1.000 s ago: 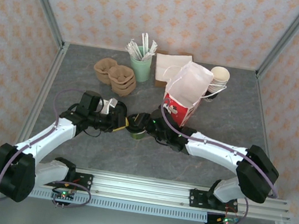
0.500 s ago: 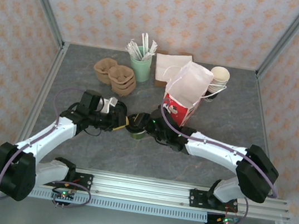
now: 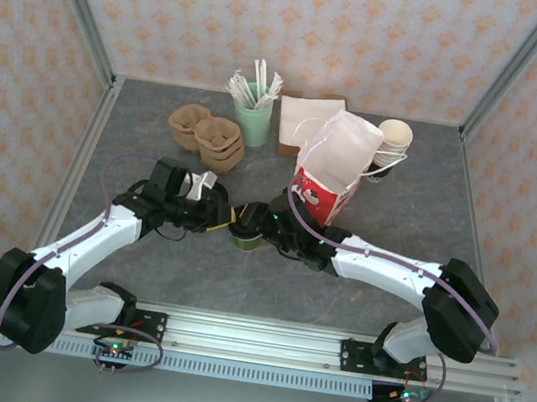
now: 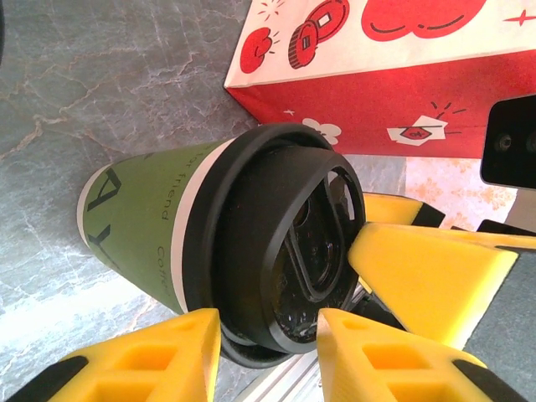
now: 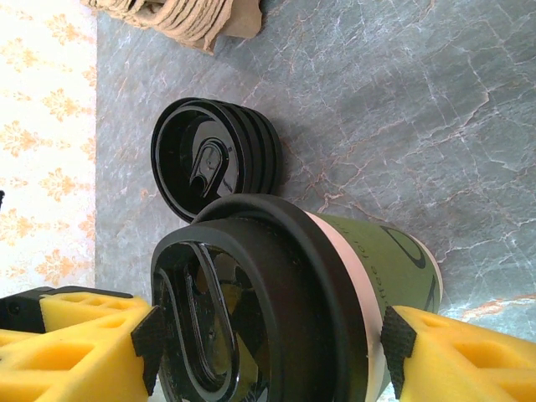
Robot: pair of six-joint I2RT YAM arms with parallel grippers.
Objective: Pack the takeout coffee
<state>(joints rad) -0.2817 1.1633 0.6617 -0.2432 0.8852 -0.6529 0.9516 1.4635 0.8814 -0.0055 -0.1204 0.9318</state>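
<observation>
1 takeout coffee (image 4: 155,222) clamped in right gripper (image 5: 268,339); left gripper (image 4: 268,345) astride its lid (image 4: 280,243), grip unclear.

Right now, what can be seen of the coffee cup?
The cup is small, paper, olive green with black lettering and a pale band under its black plastic lid, which is on. It is near the red bag. The right gripper has its pads pressed on two sides of it; the left gripper straddles the lid's rim. Whether it rests on the table is unclear.
</observation>
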